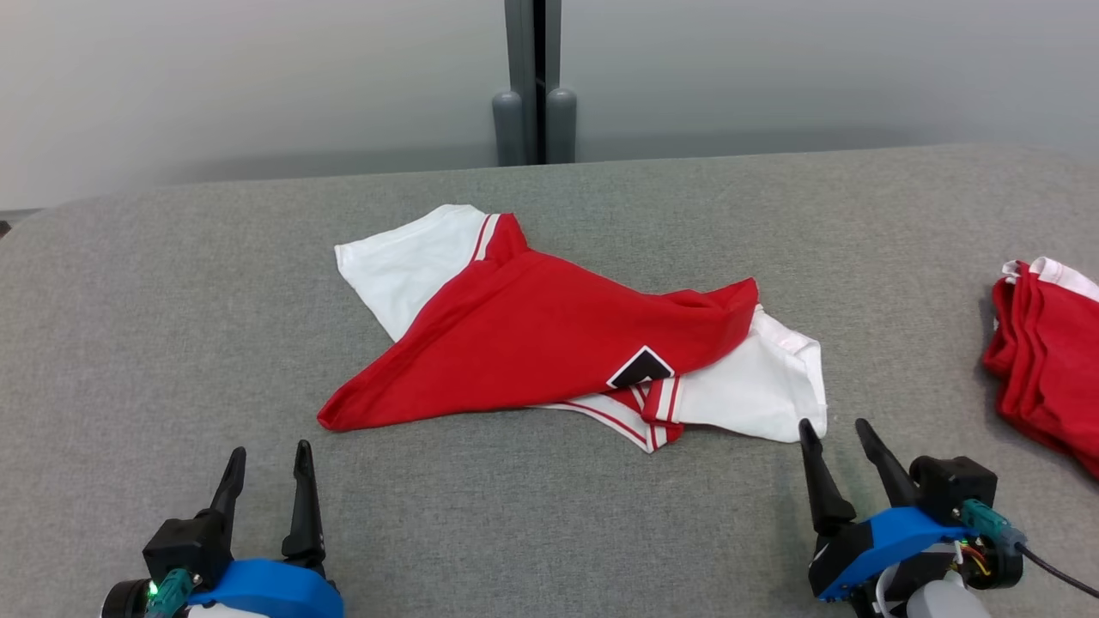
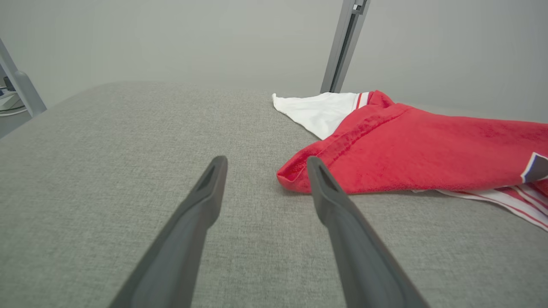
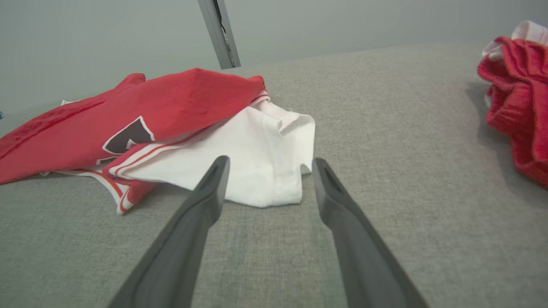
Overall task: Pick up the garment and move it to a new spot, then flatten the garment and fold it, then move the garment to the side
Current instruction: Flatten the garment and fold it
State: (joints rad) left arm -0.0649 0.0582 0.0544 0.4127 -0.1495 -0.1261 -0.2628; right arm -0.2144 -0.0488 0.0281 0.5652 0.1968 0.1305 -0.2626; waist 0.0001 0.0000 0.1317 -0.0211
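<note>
Left gripper [image 1: 270, 449]: fingers parted, holding nothing, just short of the garment's red corner.
Right gripper [image 1: 833, 423]: fingers parted, empty, tips just beside the white sleeve hem.
Garment [image 1: 549, 335]: crumpled mid-table [image 1: 172, 300], folded over itself, underside hidden.
Right wrist view: sleeve edge curls up.
Red pile [image 1: 1043, 360]: cut off at the right edge.
</note>
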